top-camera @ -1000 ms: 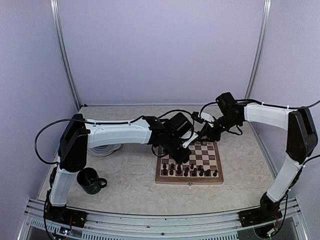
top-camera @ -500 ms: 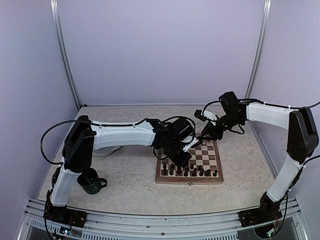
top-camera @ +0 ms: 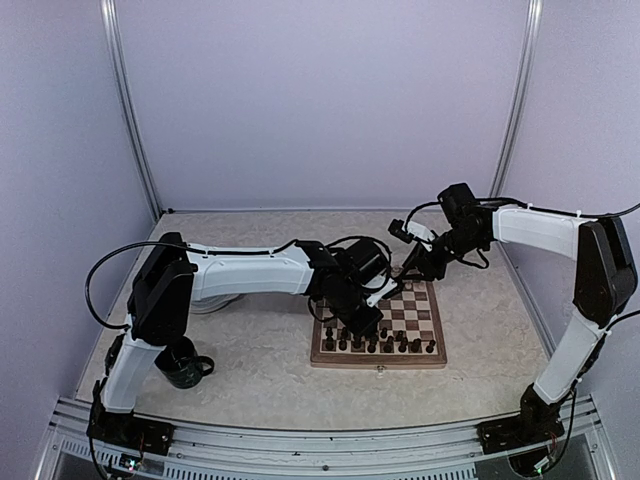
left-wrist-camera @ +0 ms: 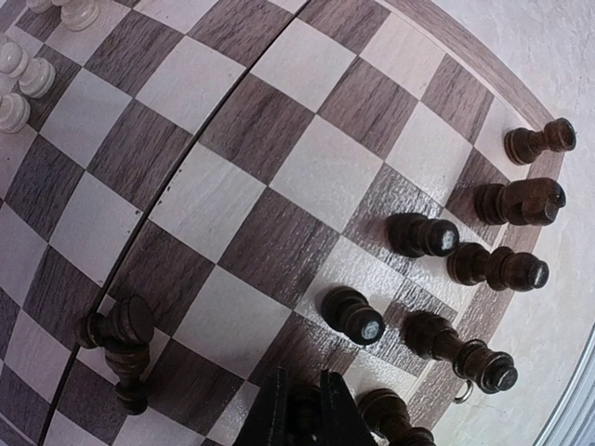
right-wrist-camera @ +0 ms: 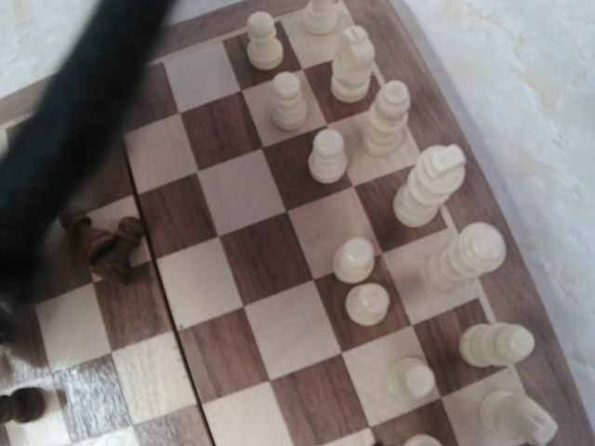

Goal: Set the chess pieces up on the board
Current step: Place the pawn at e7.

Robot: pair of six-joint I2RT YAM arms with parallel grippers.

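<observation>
Pale lilac walls close in a mottled tabletop [top-camera: 260,385]. Over the last second the left arm [top-camera: 250,272] has dipped a little. This has carried the left hand [top-camera: 362,322] a little closer to the near rows of the board [top-camera: 380,362], low over the dark pieces [left-wrist-camera: 423,234]. The right arm [top-camera: 540,232] has barely shifted, and its right hand [top-camera: 412,268] hangs by the board's far edge.

I read this as a dark piece being brought to its home square. The left hand is closed. A dark shape sits between its fingers, but I cannot tell whether it is a held piece. The right hand is partly open.

There are two arms, one board, one plate [top-camera: 212,302] half hidden behind the left arm, and one mug [top-camera: 185,365]. The right wrist view shows thirteen cream pieces [right-wrist-camera: 327,155] whole and a fourteenth cut by the frame. The left wrist view shows seven dark pieces upright by the near rim and two fallen pieces [left-wrist-camera: 119,339] mid-board, not yet set.
</observation>
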